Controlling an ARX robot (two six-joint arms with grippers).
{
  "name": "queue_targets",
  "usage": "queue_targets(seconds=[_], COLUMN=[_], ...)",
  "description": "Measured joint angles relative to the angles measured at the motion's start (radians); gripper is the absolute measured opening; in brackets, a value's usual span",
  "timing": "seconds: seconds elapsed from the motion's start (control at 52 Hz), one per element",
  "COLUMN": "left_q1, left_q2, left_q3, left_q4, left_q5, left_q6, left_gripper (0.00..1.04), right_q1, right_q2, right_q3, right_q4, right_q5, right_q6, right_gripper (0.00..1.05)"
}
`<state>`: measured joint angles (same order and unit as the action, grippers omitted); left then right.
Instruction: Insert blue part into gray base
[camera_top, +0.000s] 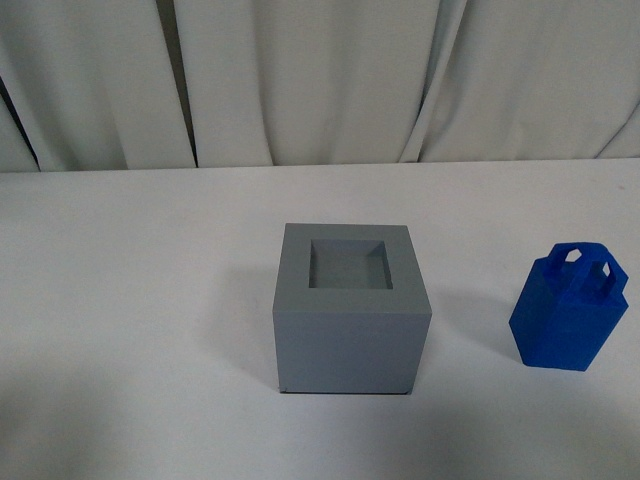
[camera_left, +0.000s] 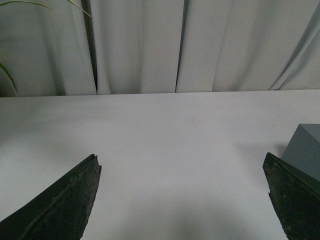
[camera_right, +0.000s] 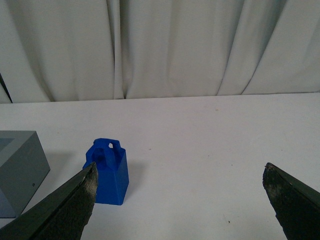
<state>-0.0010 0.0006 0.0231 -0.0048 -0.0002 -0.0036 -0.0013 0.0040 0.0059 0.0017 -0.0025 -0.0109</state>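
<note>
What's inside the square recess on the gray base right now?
Nothing: the recess in the gray base shows a bare floor and far walls; its near wall hides behind the rim. The blue part stands apart on the table.

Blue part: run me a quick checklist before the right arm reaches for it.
1. Bright blue plastic block with handle loop standing upright: ok.
2. Matte gray cube base, square recess empty: ok.
3. Right gripper, jaws wide apart and empty: ok.
4. Block centred between the right jaws: not ok, it sits close to one jaw.
5. Left gripper, jaws open and empty: ok.
</note>
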Motion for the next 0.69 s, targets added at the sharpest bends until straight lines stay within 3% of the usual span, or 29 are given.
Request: queue_targets(seconds=[0.692], left_q1=[0.0], left_q2=[0.0], left_q3=[0.0], left_q4=[0.0], left_q5=[0.0], left_q6=[0.0], left_gripper=[0.99], right_q1=[0.0], right_q2=[0.0], right_q3=[0.0], right_q4=[0.0], right_q5=[0.0], right_q6=[0.0], right_gripper=[0.97])
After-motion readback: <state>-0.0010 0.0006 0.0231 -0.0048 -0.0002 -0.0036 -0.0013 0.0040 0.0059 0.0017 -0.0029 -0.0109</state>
